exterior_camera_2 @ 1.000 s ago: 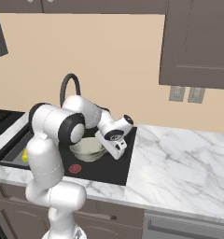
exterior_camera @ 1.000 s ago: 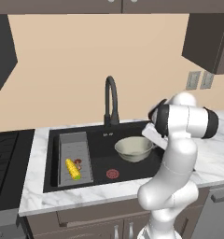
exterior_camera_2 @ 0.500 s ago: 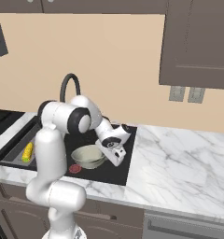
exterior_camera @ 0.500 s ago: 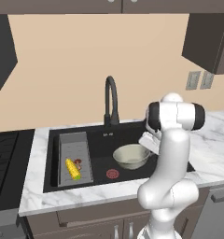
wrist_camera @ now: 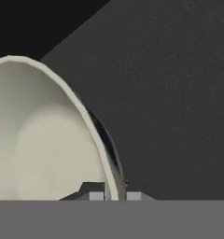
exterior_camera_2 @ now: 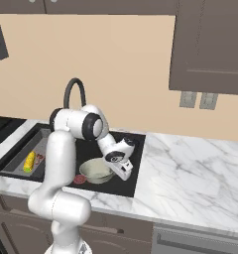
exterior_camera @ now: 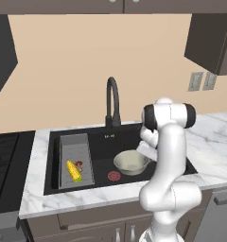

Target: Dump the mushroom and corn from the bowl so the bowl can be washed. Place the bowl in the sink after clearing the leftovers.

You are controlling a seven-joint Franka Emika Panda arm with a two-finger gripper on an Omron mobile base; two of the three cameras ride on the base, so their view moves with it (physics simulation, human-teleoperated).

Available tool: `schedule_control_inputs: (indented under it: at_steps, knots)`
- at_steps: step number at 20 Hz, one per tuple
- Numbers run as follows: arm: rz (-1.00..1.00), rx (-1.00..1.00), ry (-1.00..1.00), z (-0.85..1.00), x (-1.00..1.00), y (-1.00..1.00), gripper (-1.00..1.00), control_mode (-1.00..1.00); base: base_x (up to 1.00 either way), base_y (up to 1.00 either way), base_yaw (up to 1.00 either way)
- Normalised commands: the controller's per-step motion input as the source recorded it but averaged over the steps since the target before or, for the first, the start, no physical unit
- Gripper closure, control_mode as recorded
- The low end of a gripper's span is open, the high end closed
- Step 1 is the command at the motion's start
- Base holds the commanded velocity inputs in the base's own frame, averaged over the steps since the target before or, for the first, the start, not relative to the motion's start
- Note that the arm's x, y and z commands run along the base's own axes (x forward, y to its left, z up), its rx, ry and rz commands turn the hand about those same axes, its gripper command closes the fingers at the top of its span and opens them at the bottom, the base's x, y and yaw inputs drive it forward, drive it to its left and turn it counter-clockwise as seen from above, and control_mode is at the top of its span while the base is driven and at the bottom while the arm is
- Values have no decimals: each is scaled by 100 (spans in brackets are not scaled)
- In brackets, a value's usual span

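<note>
Where bowl [exterior_camera: 131,162] sits in sink [exterior_camera: 167,165], end effector [wrist_camera: 111,195] pinching rim, no writing legible

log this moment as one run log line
gripper: shut on bowl rim | bowl: empty, low in sink | corn, mushroom: in tray

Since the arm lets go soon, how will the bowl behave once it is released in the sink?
The bowl looks rigid, so it should keep its shape. Its rounded underside may let it rock or slide slightly on the sink floor. The fingers pinch only its thin rim, so it could tip a little on release. Being empty, it is probably light.
</note>
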Motion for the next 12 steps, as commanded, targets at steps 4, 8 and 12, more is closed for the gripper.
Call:
schedule_control_inputs:
  at_steps: [4, 8, 12]
  knots:
    - [0, -5, 0, -27, 12, 0, 100, -100, 0, 0, 0]
    - [-2, 0, -1, 32, -1, 0, -100, -100, 0, 0, 0]
    - [-4, -2, -16, 100, -22, 0, -100, -100, 0, 0, 0]
